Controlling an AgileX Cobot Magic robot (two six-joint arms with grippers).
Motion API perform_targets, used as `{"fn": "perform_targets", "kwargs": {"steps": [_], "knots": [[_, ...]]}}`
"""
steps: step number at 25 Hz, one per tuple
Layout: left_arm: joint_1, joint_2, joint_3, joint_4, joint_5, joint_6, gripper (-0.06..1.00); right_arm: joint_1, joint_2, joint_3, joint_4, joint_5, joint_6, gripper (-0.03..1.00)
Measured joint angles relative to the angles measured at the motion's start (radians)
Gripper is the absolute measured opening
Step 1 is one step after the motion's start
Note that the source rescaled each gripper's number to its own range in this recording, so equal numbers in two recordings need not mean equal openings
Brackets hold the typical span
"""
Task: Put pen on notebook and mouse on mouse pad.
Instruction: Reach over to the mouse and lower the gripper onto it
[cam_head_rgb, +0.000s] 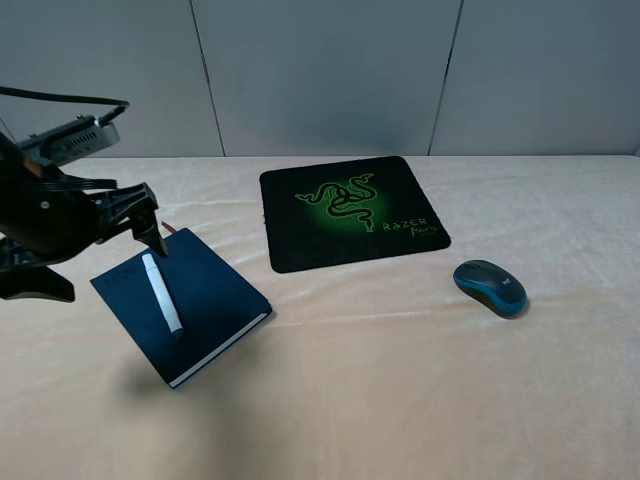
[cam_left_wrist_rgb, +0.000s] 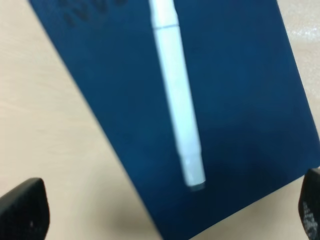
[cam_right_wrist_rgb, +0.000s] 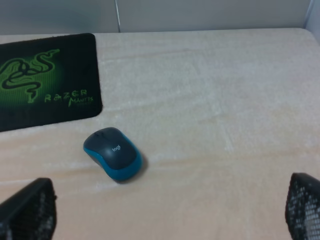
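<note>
Holding nothing in the left gripper (cam_left_wrist_rgb: 165, 212), spread wide over the white pen (cam_head_rgb: 162, 295) lying slantwise on the navy notebook (cam_head_rgb: 210, 290), well left of the mouse pad (cam_head_rgb: 350, 210). Equally wide and empty at the right gripper (cam_right_wrist_rgb: 165, 210), facing the mouse (cam_head_rgb: 490, 287) just off the mouse pad's near right corner, not touching it. Risk of skidding the mouse aside through an off-centre close: low smooth dome, grey top, blue sides.
</note>
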Motion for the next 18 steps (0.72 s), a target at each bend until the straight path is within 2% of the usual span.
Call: {"fn": "perform_targets", "kwargs": {"steps": [7,14,18], "knots": [[0.0,-0.31,0.0,0.149,0.209,0.034,1.0,0.0,0.0,0.0,0.0,0.0,0.0,1.0],[0.0,-0.637,0.0,0.213,0.412,0.188,1.0,0.0,0.0,0.0,0.0,0.0,0.0,1.0],[0.0,-0.789,0.0,0.217,0.5,0.328,1.0,0.0,0.0,0.0,0.0,0.0,0.0,1.0]]}}
